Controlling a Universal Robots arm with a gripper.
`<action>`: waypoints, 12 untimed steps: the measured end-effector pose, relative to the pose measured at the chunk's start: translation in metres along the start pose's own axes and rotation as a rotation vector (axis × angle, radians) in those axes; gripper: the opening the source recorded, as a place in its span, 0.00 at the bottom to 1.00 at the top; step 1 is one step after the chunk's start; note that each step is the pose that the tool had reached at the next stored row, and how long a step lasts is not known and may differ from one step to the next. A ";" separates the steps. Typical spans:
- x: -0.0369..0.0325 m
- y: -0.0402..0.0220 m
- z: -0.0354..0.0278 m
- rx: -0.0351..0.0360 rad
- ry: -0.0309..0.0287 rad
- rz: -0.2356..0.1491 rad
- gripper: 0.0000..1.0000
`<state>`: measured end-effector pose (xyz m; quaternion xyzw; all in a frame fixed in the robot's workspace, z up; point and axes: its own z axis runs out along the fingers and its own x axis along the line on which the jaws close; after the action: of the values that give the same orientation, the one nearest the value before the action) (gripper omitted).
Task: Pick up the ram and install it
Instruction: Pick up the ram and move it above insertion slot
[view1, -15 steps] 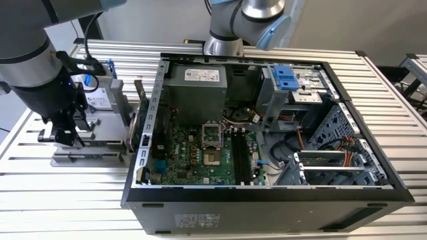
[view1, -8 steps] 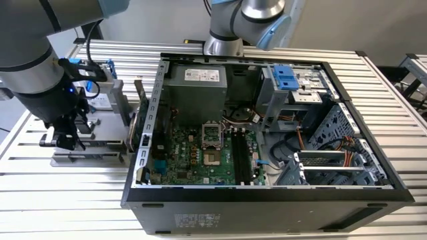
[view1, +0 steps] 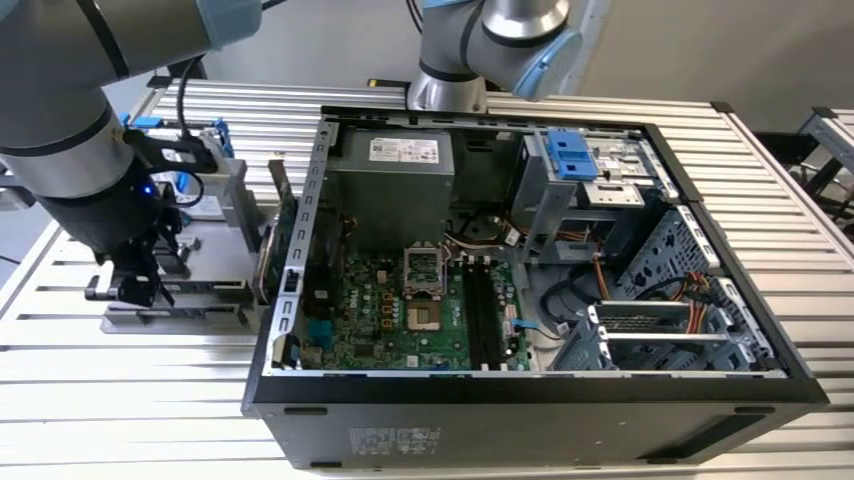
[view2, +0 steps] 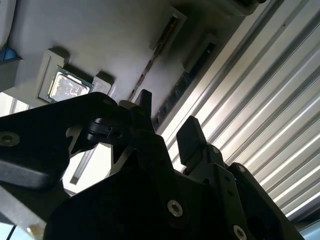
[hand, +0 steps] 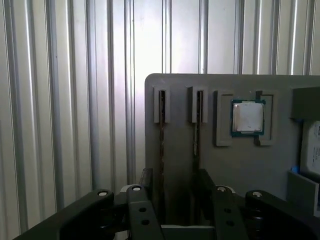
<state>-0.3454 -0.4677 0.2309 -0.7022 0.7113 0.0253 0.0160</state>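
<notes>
- gripper (hand: 175, 176): jaws wide apart, holding nothing.
- ram (hand: 162, 131): on edge in grey tray (hand: 240, 170), just beneath gripper, long axis parallel to the finger faces.

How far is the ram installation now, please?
Done: nothing visible yet. In hand: the open pincer hangs over the grey tray, where the ram stands on edge, not gripped. Left: the pickup itself, and the black motherboard slots look unfilled.
</notes>
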 end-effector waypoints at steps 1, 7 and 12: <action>0.0001 0.0000 0.0014 0.0000 0.0007 0.000 1.00; 0.0003 0.0002 0.0037 -0.0001 0.0091 0.000 1.00; 0.0005 0.0028 0.0086 0.0001 0.0091 0.001 1.00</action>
<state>-0.3483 -0.4677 0.2223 -0.7021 0.7116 0.0221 0.0127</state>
